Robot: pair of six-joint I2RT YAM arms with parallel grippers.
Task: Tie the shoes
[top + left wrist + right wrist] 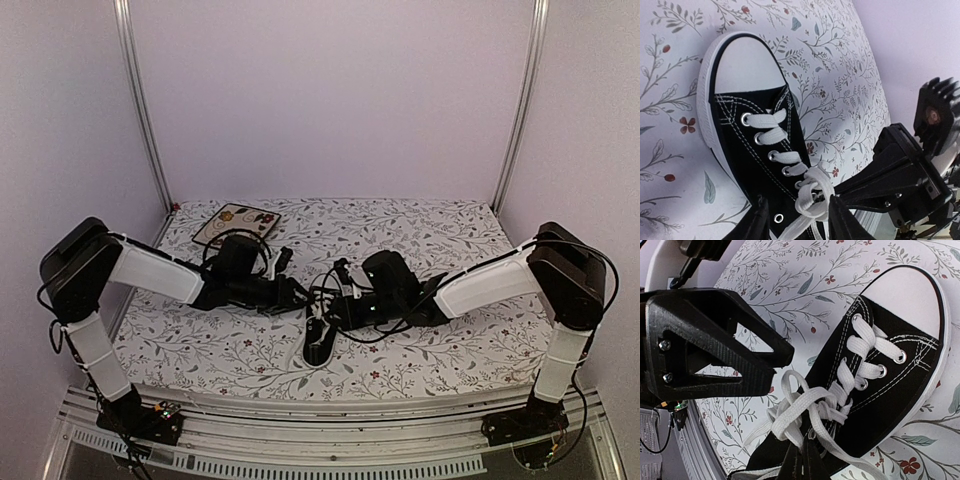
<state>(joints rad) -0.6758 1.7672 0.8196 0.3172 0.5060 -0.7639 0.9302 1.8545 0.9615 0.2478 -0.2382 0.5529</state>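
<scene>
There was one sneaker point(320, 338), two grippers and one square floral plate point(237, 224). All sat over a table point(440, 228) covered in a leaf-and-flower print.

In the top view the sneaker lay just below the centre of the frame, between the two gripper heads, its toe toward the top edge. The plate sat well apart from it, at the upper left of the cloth.

The sneaker was a black canvas low-top with white stitching, a white rubber sole edge and a white toe cap. Five metal eyelets showed down one side in the left wrist view. Flat white laces point(805, 412) crossed the tongue in rows and gathered into a loose tangle of loops at the top eyelets.

The left gripper point(799, 226) had its fingers spread at the bottom of its own view, and a lace loop lay in the gap, against one finger. The right gripper point(804, 466) had its fingers pressed together at the bottom centre of its view, and a strand of the laces ran into the tips, apparently pinched.
</scene>
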